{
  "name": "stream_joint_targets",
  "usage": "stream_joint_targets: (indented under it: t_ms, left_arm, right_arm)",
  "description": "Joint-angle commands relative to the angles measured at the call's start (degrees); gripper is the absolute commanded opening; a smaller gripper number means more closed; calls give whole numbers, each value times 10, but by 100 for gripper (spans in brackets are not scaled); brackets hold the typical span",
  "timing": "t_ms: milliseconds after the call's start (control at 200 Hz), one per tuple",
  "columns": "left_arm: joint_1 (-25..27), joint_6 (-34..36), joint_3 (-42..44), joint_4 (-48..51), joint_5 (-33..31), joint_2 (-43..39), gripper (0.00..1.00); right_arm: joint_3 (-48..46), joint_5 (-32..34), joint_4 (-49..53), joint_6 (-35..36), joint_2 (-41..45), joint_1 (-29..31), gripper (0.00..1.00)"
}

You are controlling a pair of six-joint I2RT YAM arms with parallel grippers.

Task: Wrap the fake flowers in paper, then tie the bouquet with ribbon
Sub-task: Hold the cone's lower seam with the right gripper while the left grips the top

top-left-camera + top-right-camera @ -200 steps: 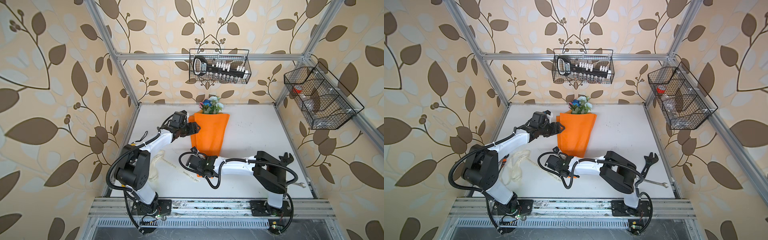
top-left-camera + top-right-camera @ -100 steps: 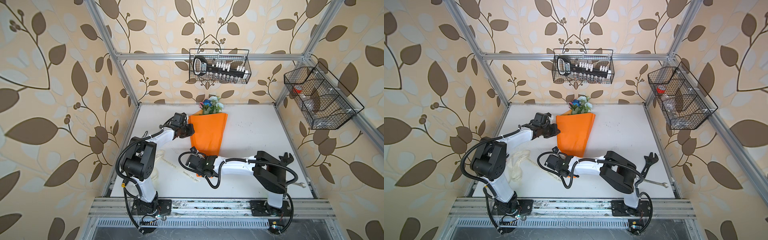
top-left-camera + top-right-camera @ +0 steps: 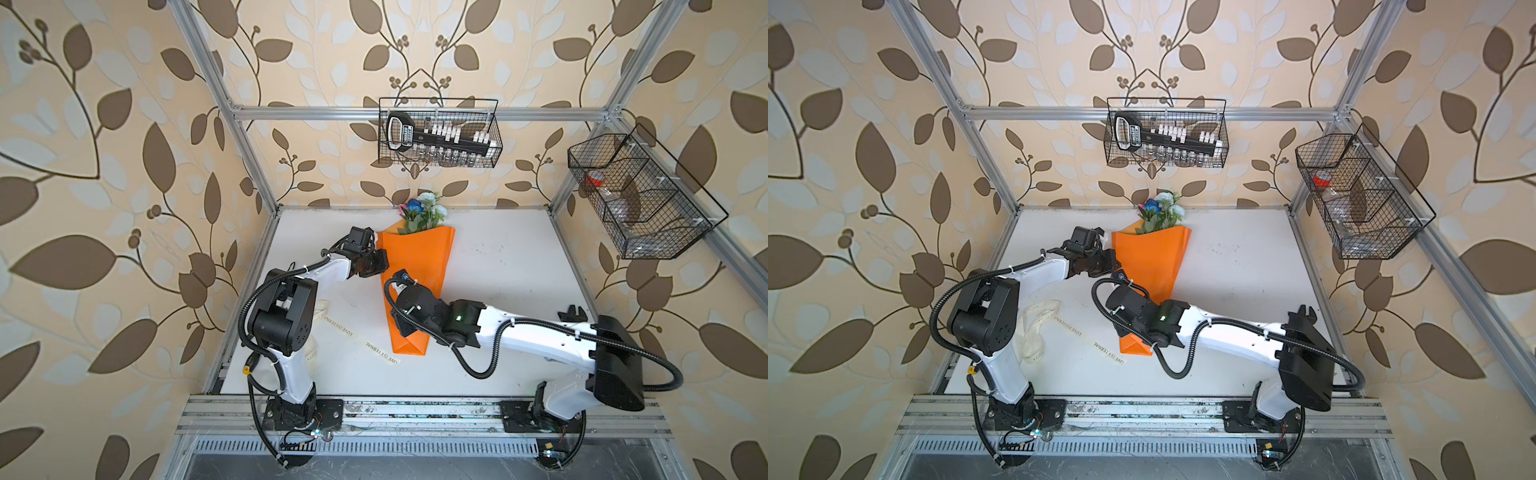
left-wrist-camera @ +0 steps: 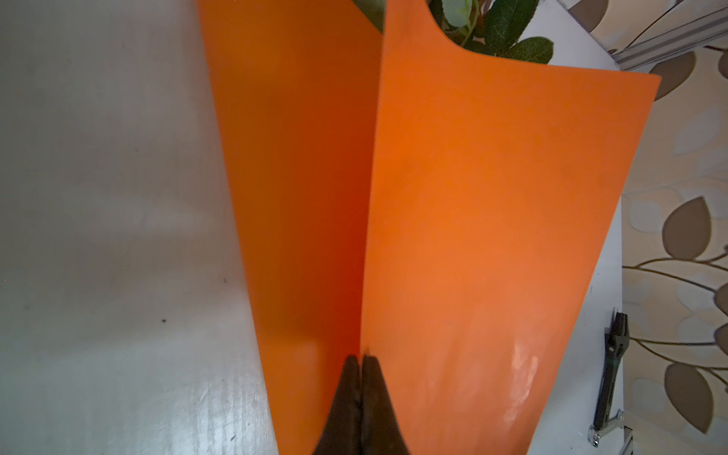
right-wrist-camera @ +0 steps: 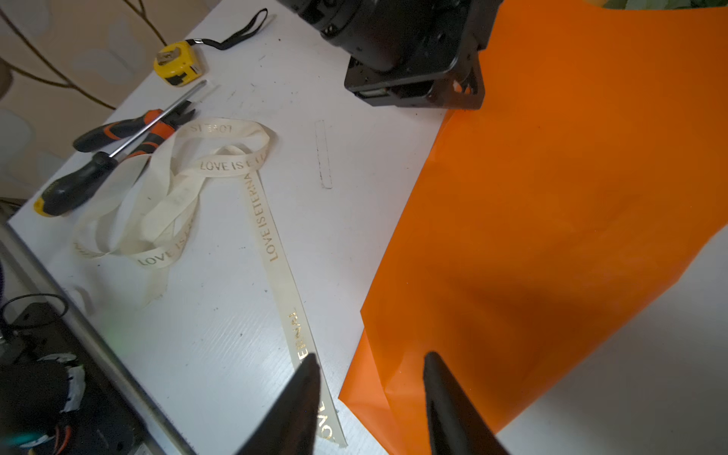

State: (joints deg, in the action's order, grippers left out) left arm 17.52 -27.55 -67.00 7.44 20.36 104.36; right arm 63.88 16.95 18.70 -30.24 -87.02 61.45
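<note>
L gripper [image 4: 360, 360] is seen shut, jaws pinched on the raised paper edge of the bouquet of fake flowers [image 3: 417, 266], at its 9 o'clock side in a top view. R gripper [image 5: 371, 356] is held part-open over the wrap's 6 o'clock end, nothing gripped. Blooms are pointed to 12 on the table [image 3: 498, 270]. A cream ribbon [image 5: 272, 232] is laid approx. 8 o'clock of that end.

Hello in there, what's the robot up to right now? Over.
Left gripper shut on bouquet wrap edge. Right gripper open, empty, near its narrow end. Bouquet untied; ribbon loose alongside, nothing in the way.
</note>
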Motion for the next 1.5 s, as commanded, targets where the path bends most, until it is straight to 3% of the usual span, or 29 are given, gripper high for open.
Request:
stream_joint_targets:
  t_ms: [0, 175, 380, 1100, 1235, 1430, 1500]
  left_arm:
    - [-5, 14, -13, -5, -10, -3, 0]
    - [-5, 12, -4, -9, -10, -6, 0]
    - [-5, 13, -3, -7, -8, -10, 0]
    - [-5, 15, 28, -6, -11, -39, 0]
    - [-5, 16, 30, -6, -13, -39, 0]
    - [-5, 8, 34, -9, -14, -36, 10]
    - [-5, 2, 35, -9, -13, -39, 20]
  right_arm:
    - [-53, -79, -43, -18, 6, -24, 31]
    - [-89, -147, -92, -36, -34, -29, 19]
    - [-98, -153, -109, -51, -83, -29, 7]
    - [-76, -82, -108, -48, -105, -43, 3]
    - [-80, -98, -118, -41, -131, -37, 4]
    - [-87, -87, -118, -51, -149, -11, 5]
    - [-93, -87, -121, -57, -146, -7, 5]
